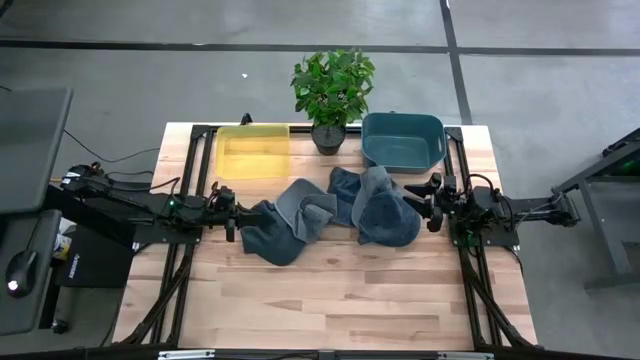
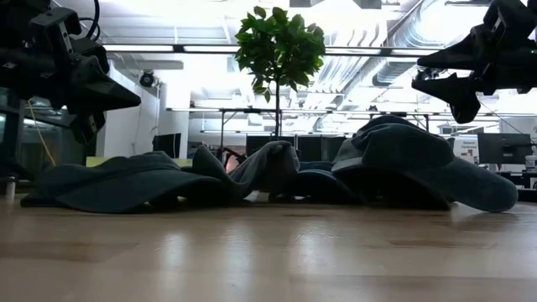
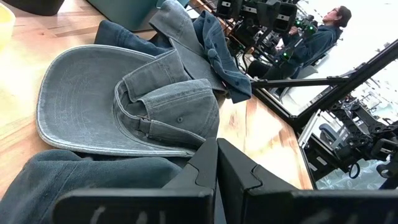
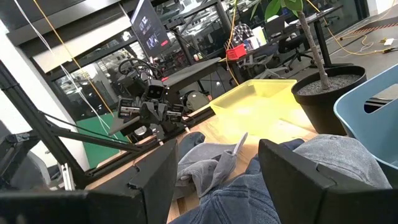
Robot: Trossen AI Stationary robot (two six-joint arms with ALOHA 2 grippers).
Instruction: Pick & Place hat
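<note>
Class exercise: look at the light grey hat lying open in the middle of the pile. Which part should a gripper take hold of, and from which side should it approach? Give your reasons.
Probably the brim. On the light grey hat it lies flat and wide on the table, its thin edge clear toward the yellow bin. The crown is folded in and soft. The left gripper, shut, is nearest; coming low from that side, it could slip one finger under the edge.

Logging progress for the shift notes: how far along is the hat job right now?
Nothing looks placed yet: the yellow plastic bin and teal plastic bin hold no hats. The grey-blue denim hats lie piled mid-table. Nothing is in hand: the left gripper, shut, and the right gripper, open, hang beside the pile. All picking and placing remains.
</note>
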